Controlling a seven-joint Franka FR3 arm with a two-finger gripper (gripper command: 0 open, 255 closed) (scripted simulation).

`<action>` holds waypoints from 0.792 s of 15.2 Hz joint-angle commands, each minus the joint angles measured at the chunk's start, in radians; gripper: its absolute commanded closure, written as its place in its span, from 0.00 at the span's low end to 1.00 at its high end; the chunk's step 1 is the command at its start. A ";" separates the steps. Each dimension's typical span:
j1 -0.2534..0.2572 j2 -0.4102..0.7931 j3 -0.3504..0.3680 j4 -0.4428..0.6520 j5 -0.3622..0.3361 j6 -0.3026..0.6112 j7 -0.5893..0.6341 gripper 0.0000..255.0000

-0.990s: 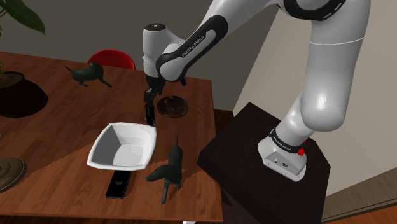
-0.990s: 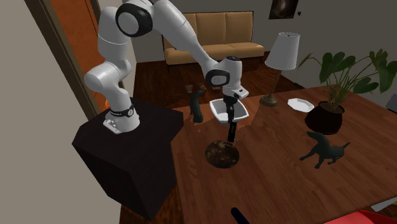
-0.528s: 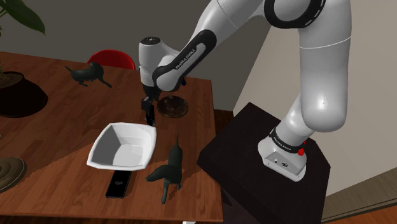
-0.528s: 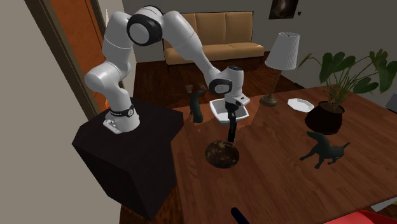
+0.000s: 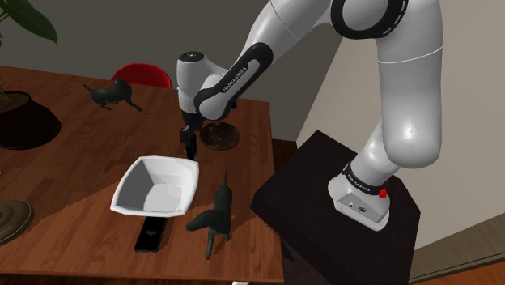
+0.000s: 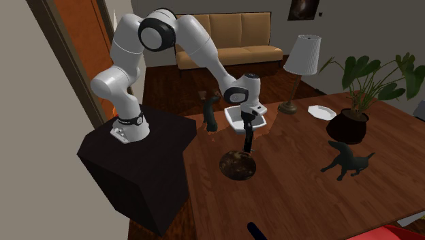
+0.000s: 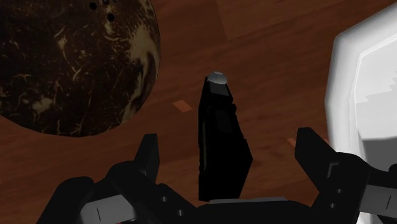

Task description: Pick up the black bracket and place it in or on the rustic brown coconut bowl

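Black and slim, the bracket (image 7: 216,127) looks to stand on end on the wooden table (image 5: 73,154), in the gap between the mottled brown coconut bowl (image 7: 70,63) and the white bowl (image 7: 366,89). The gripper (image 7: 229,140) hangs over it with its fingers (image 7: 147,156) spread wide. The bracket sits between them with bare wood showing on either side, so nothing is clasped.

The main risk, as I judge it, is the close itself. The bracket sits about midway between the fingers, but one finger meeting it first could tip so narrow a piece over or skid it across the wood. A grip taken too near its top end could let it swing or slip out on the lift. The finger on the white bowl's side has little room, and a slight drift could clip that rim. On the short carry, a low-hanging bracket might catch the coconut bowl's edge and shove it
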 commanded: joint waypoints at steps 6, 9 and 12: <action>0.000 0.000 0.000 0.000 0.000 0.000 0.000 1.00; 0.000 0.000 0.000 0.000 0.000 0.000 0.000 1.00; 0.000 0.000 0.000 0.000 0.000 0.000 0.000 1.00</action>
